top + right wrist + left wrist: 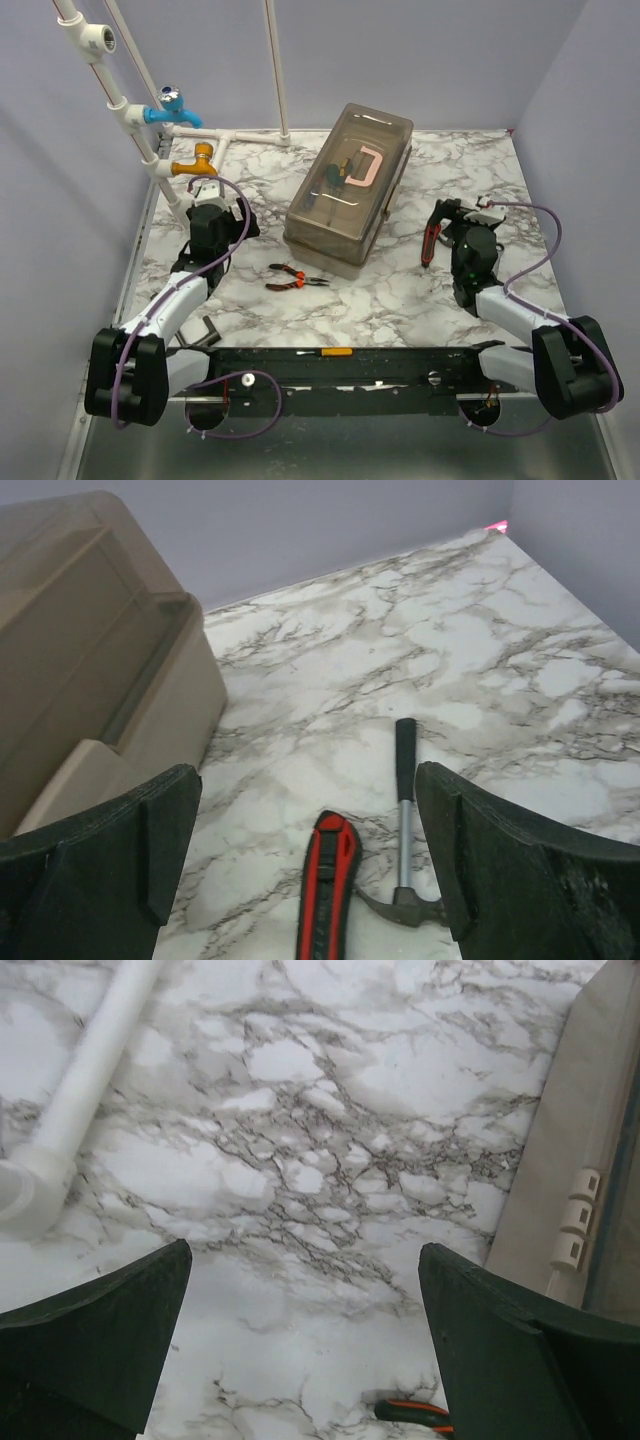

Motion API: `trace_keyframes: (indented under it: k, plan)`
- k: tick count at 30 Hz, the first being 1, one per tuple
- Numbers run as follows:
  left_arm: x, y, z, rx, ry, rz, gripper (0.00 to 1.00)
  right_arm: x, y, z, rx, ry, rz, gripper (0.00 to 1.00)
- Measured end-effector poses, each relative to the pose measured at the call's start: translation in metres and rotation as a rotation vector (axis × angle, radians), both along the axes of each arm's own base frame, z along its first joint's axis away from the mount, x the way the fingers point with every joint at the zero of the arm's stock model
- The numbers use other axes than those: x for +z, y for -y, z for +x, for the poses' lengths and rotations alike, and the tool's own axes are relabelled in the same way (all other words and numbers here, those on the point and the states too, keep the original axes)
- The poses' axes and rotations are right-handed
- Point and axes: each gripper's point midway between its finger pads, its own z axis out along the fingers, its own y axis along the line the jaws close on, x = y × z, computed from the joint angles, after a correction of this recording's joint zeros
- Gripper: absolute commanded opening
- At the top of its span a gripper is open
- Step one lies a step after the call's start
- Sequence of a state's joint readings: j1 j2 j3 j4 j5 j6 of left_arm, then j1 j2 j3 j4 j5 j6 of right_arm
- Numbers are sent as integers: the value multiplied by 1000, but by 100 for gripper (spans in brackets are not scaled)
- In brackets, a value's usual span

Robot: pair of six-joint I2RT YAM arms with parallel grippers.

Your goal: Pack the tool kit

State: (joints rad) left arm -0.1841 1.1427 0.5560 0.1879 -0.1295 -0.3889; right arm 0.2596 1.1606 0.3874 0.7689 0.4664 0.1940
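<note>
The beige-grey toolbox (345,205) stands mid-table with its smoky lid down and a pink clamp inside. Its side also shows in the left wrist view (565,1150) and the right wrist view (95,670). Orange-handled pliers (295,279) lie on the marble in front of it, one handle tip (415,1415) showing by my left fingers. My left gripper (222,195) (305,1260) is open over bare marble, left of the box. My right gripper (458,212) (308,780) is open above a red-black utility knife (325,890) (431,245) and a small hammer (403,810), touching neither.
White pipes (135,120) with a blue tap (170,108) and an orange tap (195,162) stand at the back left, one pipe (85,1080) lying near my left gripper. A yellow-handled screwdriver (325,352) rests on the black base rail. A small grey tool (205,330) lies beside the left arm.
</note>
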Motion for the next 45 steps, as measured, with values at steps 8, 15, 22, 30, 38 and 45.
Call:
trace_keyframes:
  k: [8, 15, 22, 30, 38, 45]
  plan:
    - [35, -16, 9, -18, 212, 145, 99, -9, 14, 3, 38, 38, -89, 93]
    - [27, -33, 3, -10, 281, 280, 98, -49, 7, 3, 90, -37, -135, 92]
    - [-3, -54, -12, 72, 356, 329, 98, -61, 4, -4, 115, -42, -133, 91]
    - [-1, -59, 5, 49, 373, 352, 98, -120, 10, -8, 105, -157, -129, 99]
    - [5, -60, 8, 43, 390, 340, 92, -103, 21, 7, 61, -100, -85, 100]
    - [6, -60, 8, 49, 397, 327, 99, -102, 21, 7, 60, -97, -78, 100]
